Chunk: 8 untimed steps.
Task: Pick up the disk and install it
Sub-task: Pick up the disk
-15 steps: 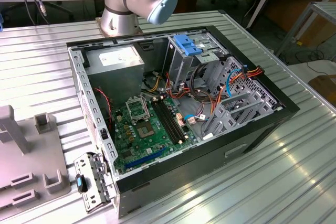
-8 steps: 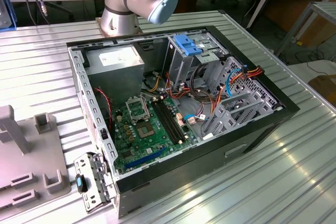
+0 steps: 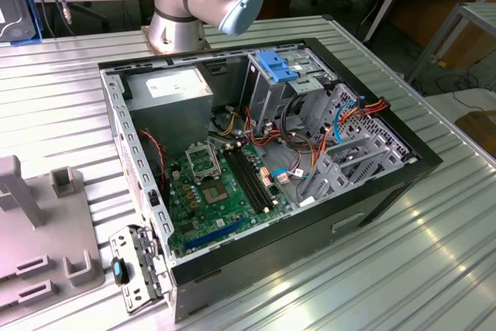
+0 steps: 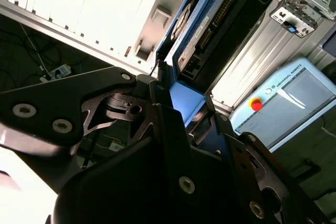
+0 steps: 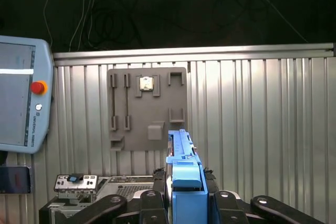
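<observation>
Black robot hand (image 5: 186, 203) grips the flat grey metal disk (image 4: 202, 24) by its bright blue plastic frame (image 5: 185, 177), a stiff, dense, probably shock-sensitive load.

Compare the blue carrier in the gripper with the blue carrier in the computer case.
The disk is clamped in the gripper, outside the computer case; the other blue carrier sits atop the case's drive cage. The disk's frame holds a drive, seen in the second wrist view; the other blue carrier shows none. Both frames are bright blue plastic.
</observation>
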{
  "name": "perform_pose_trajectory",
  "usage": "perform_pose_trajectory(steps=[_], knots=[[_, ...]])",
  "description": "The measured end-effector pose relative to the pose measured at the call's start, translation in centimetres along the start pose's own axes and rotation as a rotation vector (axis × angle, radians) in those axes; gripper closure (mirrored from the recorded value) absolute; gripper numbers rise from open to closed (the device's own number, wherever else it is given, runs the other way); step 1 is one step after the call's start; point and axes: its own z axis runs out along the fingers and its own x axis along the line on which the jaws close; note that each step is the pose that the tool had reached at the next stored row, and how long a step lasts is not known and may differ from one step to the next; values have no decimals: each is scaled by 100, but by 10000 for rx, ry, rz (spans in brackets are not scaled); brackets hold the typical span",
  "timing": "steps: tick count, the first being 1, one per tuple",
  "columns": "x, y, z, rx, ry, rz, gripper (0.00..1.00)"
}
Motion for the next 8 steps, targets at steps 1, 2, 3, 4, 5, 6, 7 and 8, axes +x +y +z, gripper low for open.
perform_pose_trajectory(steps=[1,2,3,4,5,6,7,8], knots=[[-1,-21,0,-1,0,-1,63],[-1,-36,0,-1,1,-1,63],[-3,-76,1,-1,0,0,63],[-3,-99,1,-1,0,0,63],[-4,-119,2,0,0,-1,63],[-4,-135,2,0,0,0,63],[-5,-156,3,-1,0,0,63],[-6,-182,3,-1,0,0,63]])
